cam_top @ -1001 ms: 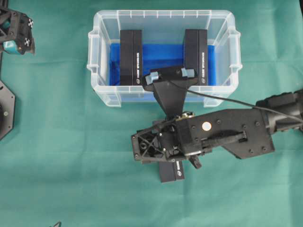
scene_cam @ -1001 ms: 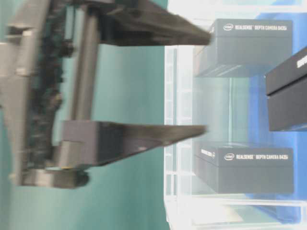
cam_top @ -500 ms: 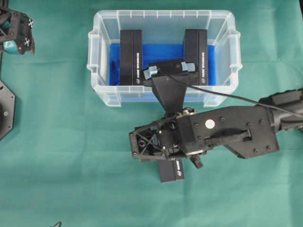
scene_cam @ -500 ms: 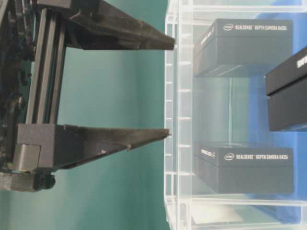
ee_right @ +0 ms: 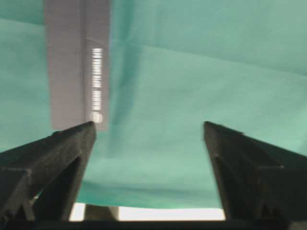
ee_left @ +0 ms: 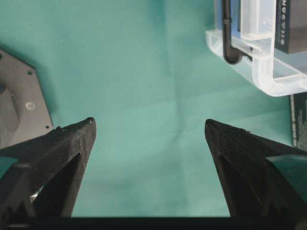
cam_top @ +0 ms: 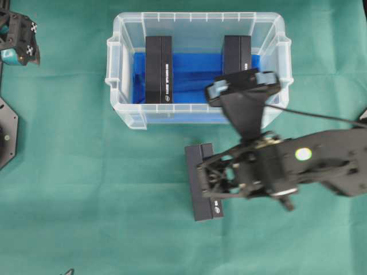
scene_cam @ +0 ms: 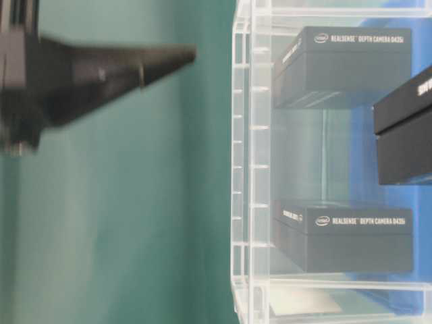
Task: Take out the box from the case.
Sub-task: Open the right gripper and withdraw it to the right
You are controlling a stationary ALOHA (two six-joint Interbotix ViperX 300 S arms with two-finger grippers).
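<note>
Green cloth (cam_top: pixel 86 189); translucent plastic case (cam_top: pixel 123 117); matte black rectangular box (cam_top: pixel 200 189) outside

**Four views around the case**

Overhead looks straight down on the case (cam_top: pixel 198 69). The table-level camera sits close beside its wall, turned sideways. Both wrist cameras face down at the counter (ee_left: pixel 144 96) — the left one shares the case's corner with overhead.
</note>
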